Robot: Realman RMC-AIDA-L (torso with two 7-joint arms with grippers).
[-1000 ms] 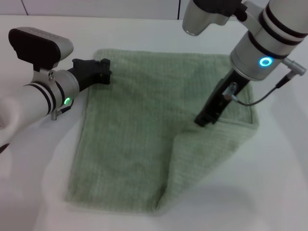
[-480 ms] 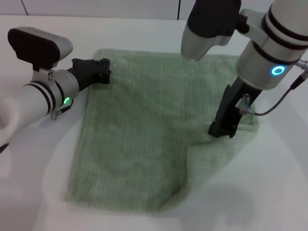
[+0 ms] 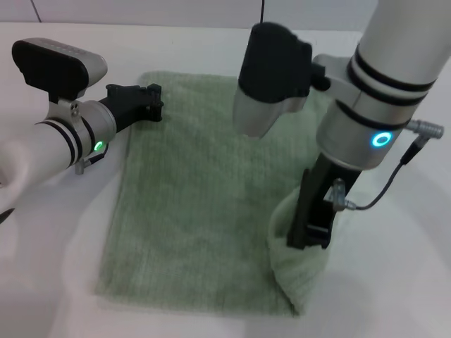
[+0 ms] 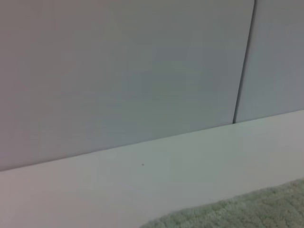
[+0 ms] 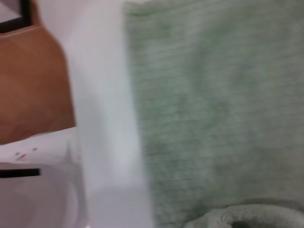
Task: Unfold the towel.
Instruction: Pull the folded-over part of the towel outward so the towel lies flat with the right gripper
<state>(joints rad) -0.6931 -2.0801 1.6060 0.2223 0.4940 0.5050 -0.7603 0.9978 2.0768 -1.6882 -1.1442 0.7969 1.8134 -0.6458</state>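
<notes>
1. Pale sage-green ribbed terry towel (image 3: 197,204) lies mostly flat on the white table (image 3: 394,282); its near right corner is bunched upward.
2. Right gripper (image 3: 310,236) points down into that bunch, fingers clamped on the raised fold.
3. Left gripper (image 3: 144,102) rests at the towel's far left corner; finger opening cannot be told.

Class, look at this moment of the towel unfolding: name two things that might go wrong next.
1. The right end effector grips a bunched fold at the towel's near right edge; the cloth might slip free.
2. The left end effector pins the far left corner; a hard pull might drag that corner loose.
</notes>
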